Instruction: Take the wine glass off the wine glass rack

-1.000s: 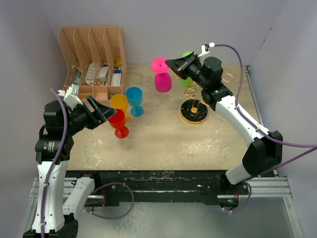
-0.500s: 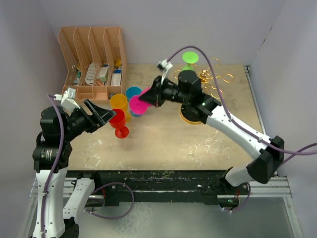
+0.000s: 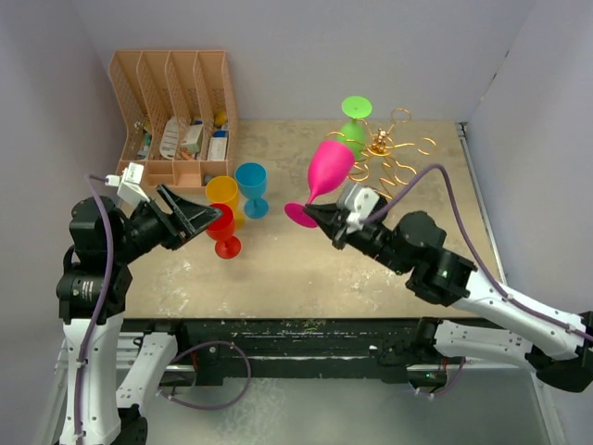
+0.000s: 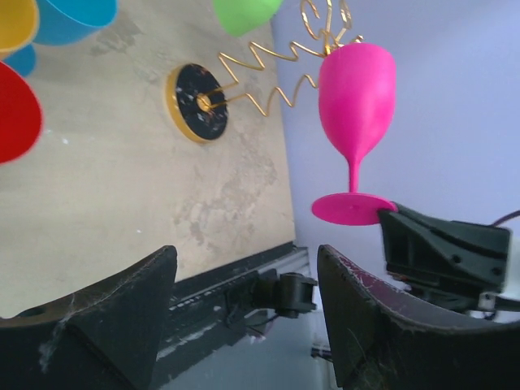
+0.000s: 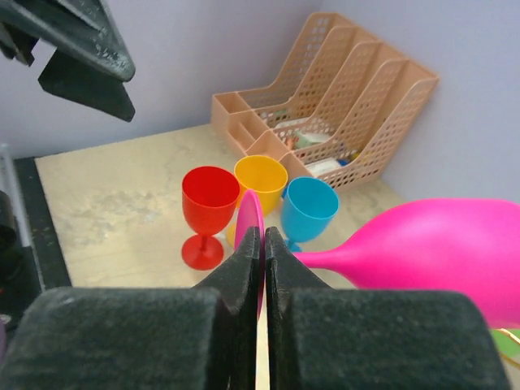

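Observation:
My right gripper [image 3: 313, 217] is shut on the round foot of a pink wine glass [image 3: 331, 165] and holds it in the air, tilted bowl-up, in front of the gold wire wine glass rack [image 3: 394, 148]. In the right wrist view the jaws [image 5: 262, 240] pinch the thin pink foot [image 5: 250, 213] and the bowl [image 5: 431, 244] lies to the right. A green wine glass [image 3: 351, 128] hangs upside down on the rack. The left wrist view shows the pink glass [image 4: 357, 89] clear of the rack's wire [image 4: 268, 77] and dark base [image 4: 197, 103]. My left gripper [image 3: 190, 218] is open and empty.
A red glass [image 3: 220, 228], a yellow glass [image 3: 222, 193] and a blue glass [image 3: 250, 183] stand together left of centre, by my left gripper. A peach file organizer [image 3: 176, 111] with small items stands at the back left. Walls close the table's back and sides.
My right arm has swung the pink glass from above the standing glasses toward the near right and turned it bowl-up. The left arm has barely moved.

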You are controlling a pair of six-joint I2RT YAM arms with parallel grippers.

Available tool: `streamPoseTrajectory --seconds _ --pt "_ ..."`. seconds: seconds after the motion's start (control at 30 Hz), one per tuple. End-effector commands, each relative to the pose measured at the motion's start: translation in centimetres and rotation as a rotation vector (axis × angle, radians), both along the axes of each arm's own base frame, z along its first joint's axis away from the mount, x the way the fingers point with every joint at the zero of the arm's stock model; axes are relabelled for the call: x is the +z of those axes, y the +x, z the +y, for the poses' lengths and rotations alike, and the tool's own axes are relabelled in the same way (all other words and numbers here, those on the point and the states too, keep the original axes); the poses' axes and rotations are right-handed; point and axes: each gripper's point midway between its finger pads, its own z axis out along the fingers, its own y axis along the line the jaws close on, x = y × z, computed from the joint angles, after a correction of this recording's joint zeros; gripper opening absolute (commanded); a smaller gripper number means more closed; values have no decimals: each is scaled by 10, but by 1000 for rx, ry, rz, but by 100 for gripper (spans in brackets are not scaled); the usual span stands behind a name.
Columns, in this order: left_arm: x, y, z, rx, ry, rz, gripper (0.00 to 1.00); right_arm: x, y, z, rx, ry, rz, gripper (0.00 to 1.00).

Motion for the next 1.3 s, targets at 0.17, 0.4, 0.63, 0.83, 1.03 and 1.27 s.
streamPoseTrajectory --seconds 0.17,0.4,0.63,0.83,1.03,1.27 --pt "33 -20 -31 -177 -261 21 72 21 -37 15 -155 -83 -542 0" --pt "37 -25 -39 -252 -328 44 71 15 -69 45 -231 -180 -845 0" --pt "37 -35 -42 -286 -321 50 71 15 -72 57 -338 -213 -1015 0" --pt "31 -39 -44 -305 -318 61 68 23 -75 62 -334 -201 -1051 0" --pt "24 -39 -45 -318 -321 72 64 27 -81 69 -315 -211 -1104 0" --pt "23 -38 -47 -326 -340 85 65 24 -86 81 -290 -219 -1146 0"
